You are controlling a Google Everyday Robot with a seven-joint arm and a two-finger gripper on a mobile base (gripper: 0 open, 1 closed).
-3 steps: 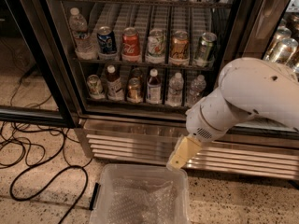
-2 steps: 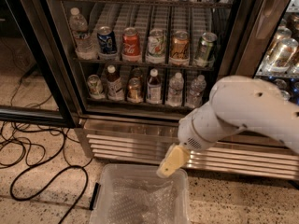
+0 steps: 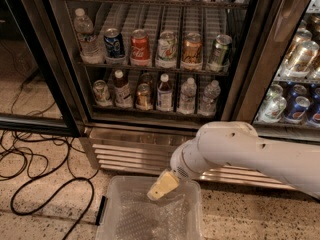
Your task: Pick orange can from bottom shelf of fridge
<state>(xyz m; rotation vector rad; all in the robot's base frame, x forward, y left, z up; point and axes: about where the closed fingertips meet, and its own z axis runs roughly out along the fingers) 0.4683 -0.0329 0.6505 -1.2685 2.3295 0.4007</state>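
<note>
The gripper [image 3: 162,185] is being held low in front of the fridge [image 3: 54,59], below its stainless louvred base [image 3: 130,153] and over the rim of a clear plastic bin [image 3: 107,208] that is standing on the speckled floor. It is being carried by a white arm [image 3: 250,154] that is reaching in from the right. How far the jaws are parted cannot be told, and nothing is seen being gripped in them. The orange can [image 3: 144,96] is being kept upright on the bottom shelf [image 3: 150,110], well above and apart from the gripper. It is being flanked by a brown bottle [image 3: 121,89] on its left and a white-capped bottle [image 3: 164,92] on its right. A pale can [image 3: 101,92] is standing at the shelf's left end and two clear water bottles [image 3: 187,95] further right. On the rack above, a gold-orange can [image 3: 192,50] is being displayed among other cans. Black cables [image 3: 45,184] are lying looped on the floor to the left.
</note>
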